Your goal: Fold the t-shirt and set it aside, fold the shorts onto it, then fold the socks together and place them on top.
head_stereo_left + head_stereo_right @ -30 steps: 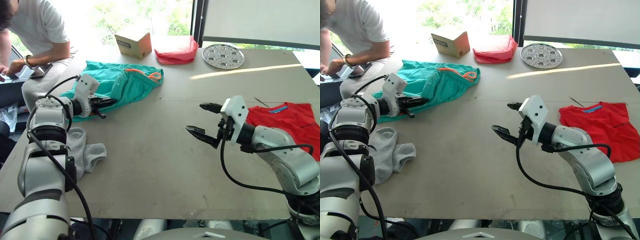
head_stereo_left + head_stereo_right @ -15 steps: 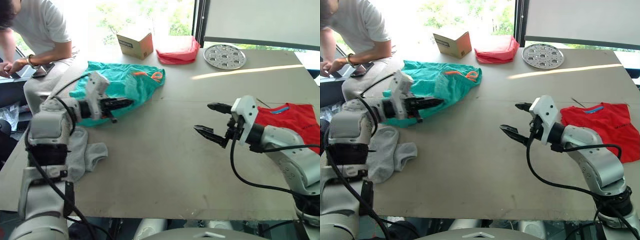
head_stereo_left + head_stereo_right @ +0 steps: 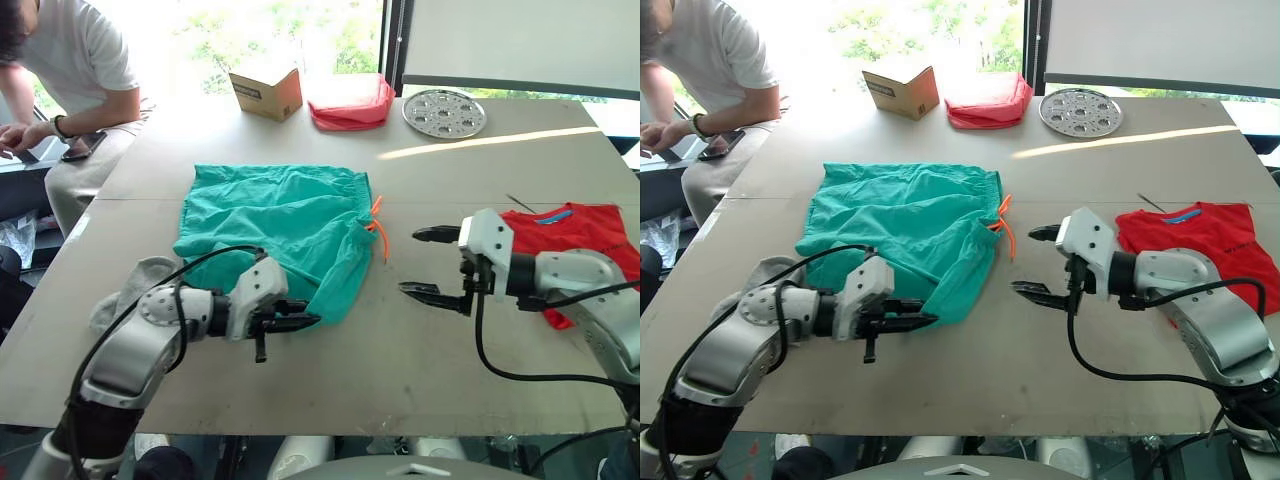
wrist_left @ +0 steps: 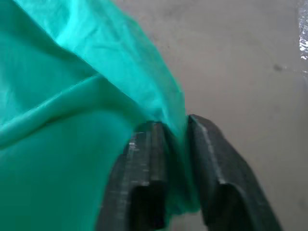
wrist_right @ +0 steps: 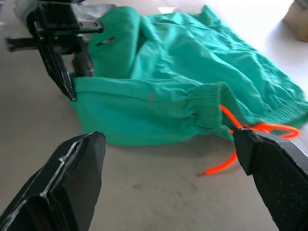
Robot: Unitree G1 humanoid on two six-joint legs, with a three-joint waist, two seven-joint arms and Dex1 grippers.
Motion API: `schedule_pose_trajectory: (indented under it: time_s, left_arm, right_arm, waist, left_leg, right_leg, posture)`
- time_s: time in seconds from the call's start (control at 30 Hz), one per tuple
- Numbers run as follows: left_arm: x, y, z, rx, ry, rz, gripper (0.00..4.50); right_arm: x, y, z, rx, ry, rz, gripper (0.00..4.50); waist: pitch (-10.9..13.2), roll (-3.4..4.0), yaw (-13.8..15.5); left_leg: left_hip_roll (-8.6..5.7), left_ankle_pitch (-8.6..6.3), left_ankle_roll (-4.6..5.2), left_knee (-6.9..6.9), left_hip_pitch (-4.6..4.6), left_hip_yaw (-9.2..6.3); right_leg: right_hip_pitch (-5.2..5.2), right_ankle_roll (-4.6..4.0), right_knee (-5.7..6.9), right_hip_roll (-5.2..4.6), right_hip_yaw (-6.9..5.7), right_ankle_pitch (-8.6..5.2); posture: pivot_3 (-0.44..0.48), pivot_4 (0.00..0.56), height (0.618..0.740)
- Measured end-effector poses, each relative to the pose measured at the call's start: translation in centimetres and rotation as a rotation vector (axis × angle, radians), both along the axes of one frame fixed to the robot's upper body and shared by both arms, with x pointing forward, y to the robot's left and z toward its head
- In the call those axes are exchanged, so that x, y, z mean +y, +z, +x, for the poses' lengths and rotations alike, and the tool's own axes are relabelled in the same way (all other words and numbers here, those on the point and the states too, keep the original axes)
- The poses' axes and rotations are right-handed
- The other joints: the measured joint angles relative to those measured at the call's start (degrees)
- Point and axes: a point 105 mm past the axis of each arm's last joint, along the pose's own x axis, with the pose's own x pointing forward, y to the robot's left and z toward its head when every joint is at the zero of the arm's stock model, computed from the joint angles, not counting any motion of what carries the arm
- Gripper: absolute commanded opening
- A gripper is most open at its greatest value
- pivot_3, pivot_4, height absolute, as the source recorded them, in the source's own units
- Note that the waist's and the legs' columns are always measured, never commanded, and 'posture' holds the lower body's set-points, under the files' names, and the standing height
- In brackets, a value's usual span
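Pinching a near corner of the shorts, the left gripper has its two black fingers closed on a fold of teal fabric, with cloth bunched between them in the left wrist view. From that pinch the shorts spread away from the gripper across the table, lying mostly flat but wrinkled, a rough square whose elasticated waistband runs along the edge facing the right gripper. One part is doubled over near the held corner, forming a tapering flap that narrows toward the left gripper. The orange drawstring hangs out of the waistband and trails onto the bare table, pointing toward the right gripper.

The right gripper hovers just beside that waistband edge, apart from the fabric, its fingers spread wide with nothing between them; in the right wrist view the drawstring loops lie between the two spread fingers, farther out.

Behind the right gripper, along its arm, the t-shirt lies flat, bright red, its collar with the blue strip turned toward the far side of the table. The socks lie as a light grey heap behind the left gripper, partly hidden by that arm.

Well beyond the shorts sit a cardboard box, a pinkish-red folded cloth and a round perforated metal plate. A person in a white shirt leans at the far left corner.
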Motion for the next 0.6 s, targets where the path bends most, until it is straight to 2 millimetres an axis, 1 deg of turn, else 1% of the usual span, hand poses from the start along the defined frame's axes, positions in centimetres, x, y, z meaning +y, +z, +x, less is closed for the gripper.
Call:
schedule_pose_trajectory:
  time_s: [0.03,0.07,0.1,0.13,0.17,0.2,0.27,0.3,0.33,0.43,0.53,0.57,0.6]
  left_arm:
    - [0.7,0.3,-0.3,-0.019,0.057,-0.028,3.05]
    - [0.9,0.7,-0.5,-0.029,0.078,-0.044,3.6]
    - [1.1,1.1,-1.0,-0.037,0.097,-0.06,3.98]
    - [1.5,1.6,-1.9,-0.038,0.123,-0.076,3.98]
    - [1.6,1.7,-2.2,-0.036,0.127,-0.076,3.98]
    - [2.2,1.8,-3.0,-0.028,0.166,-0.074,3.98]
    - [3.2,1.6,-4.1,-0.007,0.227,-0.065,3.98]
    - [3.7,1.7,-4.4,-0.012,0.258,-0.059,3.98]
    - [4.6,1.8,-4.7,-0.023,0.305,-0.044,3.98]
    - [6.4,1.7,-5.2,-0.058,0.378,0.017,3.98]
    - [8.0,2.0,-5.0,-0.103,0.46,0.037,4.02]
    - [8.5,2.2,-4.8,-0.12,0.493,0.033,4.02]
    - [8.9,2.3,-4.6,-0.132,0.513,0.035,4.02]
  right_arm:
    - [1.1,-0.1,0.9,-0.041,0.037,-0.04,4.5]
    - [1.6,-0.1,1.4,-0.06,0.054,-0.056,4.5]
    - [2.2,-0.2,1.9,-0.083,0.079,-0.084,4.5]
    - [3.0,-0.5,2.5,-0.115,0.13,-0.131,4.5]
    - [3.1,-0.5,2.7,-0.126,0.141,-0.145,4.5]
    - [3.9,-0.6,3.3,-0.163,0.188,-0.188,4.5]
    - [4.7,-0.6,4.5,-0.238,0.24,-0.269,4.5]
    - [4.7,-0.7,5.1,-0.266,0.256,-0.309,4.5]
    - [5.2,-0.9,5.7,-0.305,0.292,-0.351,4.5]
    - [5.9,-1.0,6.5,-0.39,0.362,-0.412,4.5]
    - [6.2,-1.3,7.2,-0.456,0.41,-0.459,3.69]
    - [6.0,-1.4,7.6,-0.473,0.423,-0.485,3.19]
    - [5.8,-1.5,7.8,-0.482,0.429,-0.502,2.84]
  waist:
    - [0.0,-0.01,-0.1]
    - [0.0,-0.02,-0.2]
    - [0.0,-0.04,-0.3]
    - [0.0,-0.03,-0.4]
    - [0.0,0.01,-0.3]
    - [0.0,0.01,-0.2]
    - [0.0,0.04,-0.4]
    - [0.0,0.04,-0.1]
    - [0.0,0.01,-0.1]
    - [0.0,0.01,0.1]
    - [0.0,0.03,0.1]
    - [0.0,0.04,0.0]
    - [0.0,0.03,0.0]
  left_leg:
    - [0.01,0.0,0.0,0.0,0.01,0.02]
    - [0.05,0.0,-0.01,0.0,-0.02,0.03]
    - [0.08,0.0,-0.01,0.0,-0.01,0.08]
    - [0.12,0.0,-0.02,0.0,-0.01,0.11]
    - [0.14,0.0,-0.02,-0.01,0.0,0.11]
    - [0.16,0.0,-0.02,-0.01,0.0,0.1]
    - [0.21,0.0,-0.03,-0.01,0.01,0.18]
    - [0.23,0.0,-0.03,-0.01,0.02,0.17]
    - [0.25,-0.01,-0.04,-0.01,0.02,0.21]
    - [0.25,-0.01,-0.04,-0.01,0.02,0.24]
    - [0.26,-0.02,-0.06,-0.01,0.01,0.25]
    - [0.27,-0.03,-0.07,-0.02,0.02,0.25]
    - [0.32,-0.05,-0.11,-0.03,0.02,0.23]
  right_leg:
    - [-0.02,0.0,0.0,0.02,0.0,0.0]
    - [-0.06,0.0,0.0,0.03,0.0,0.0]
    - [-0.1,0.0,0.0,0.06,0.03,0.0]
    - [-0.11,-0.01,0.0,0.08,0.03,0.0]
    - [-0.11,-0.01,0.0,0.11,0.03,0.0]
    - [-0.1,-0.01,0.0,0.12,0.02,0.0]
    - [-0.11,-0.02,0.0,0.21,0.05,0.0]
    - [-0.1,-0.03,-0.01,0.22,0.04,0.0]
    - [-0.1,-0.04,-0.02,0.26,0.04,0.01]
    - [-0.1,-0.05,-0.06,0.26,0.06,0.01]
    - [-0.11,-0.05,-0.1,0.3,0.09,0.02]
    - [-0.12,-0.05,-0.1,0.32,0.1,0.02]
    - [-0.12,-0.06,-0.11,0.36,0.09,0.02]
  posture:
    - [0.0,0.15,0.74]
    - [0.0,0.15,0.74]
    - [0.0,0.15,0.74]
    - [0.0,0.15,0.74]
    - [0.0,0.15,0.74]
    - [0.0,0.15,0.74]
    - [0.0,0.15,0.74]
    - [0.0,0.15,0.74]
    - [0.0,0.15,0.74]
    - [0.0,0.15,0.74]
    - [0.0,0.15,0.74]
    - [0.0,0.15,0.74]
    - [0.0,0.15,0.74]
